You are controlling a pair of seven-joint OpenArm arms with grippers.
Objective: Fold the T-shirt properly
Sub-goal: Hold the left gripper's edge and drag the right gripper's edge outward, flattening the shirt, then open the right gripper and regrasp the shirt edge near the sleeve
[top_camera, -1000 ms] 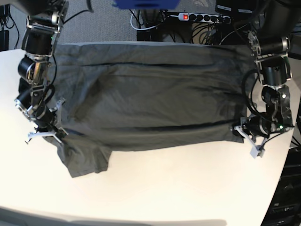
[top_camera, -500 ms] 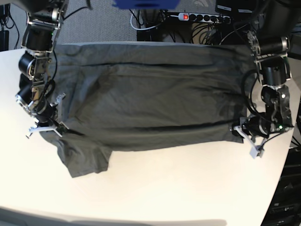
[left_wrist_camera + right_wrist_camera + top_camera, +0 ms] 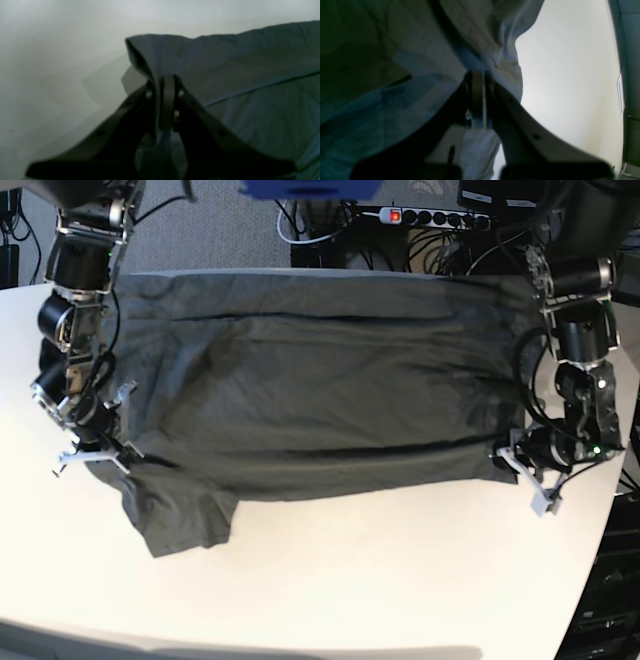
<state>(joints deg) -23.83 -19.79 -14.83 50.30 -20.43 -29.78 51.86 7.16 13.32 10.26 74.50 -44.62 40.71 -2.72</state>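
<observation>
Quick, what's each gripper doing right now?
Left gripper: shut on the T-shirt, pinching a corner.
Right gripper: shut on the T-shirt's edge.

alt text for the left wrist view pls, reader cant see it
Close-up of the left gripper, its dark fingers shut on a pinched fold of the dark grey T-shirt. The shirt rises to a small peak above the fingers and spreads away to the right, with the pale table on the left.
</observation>
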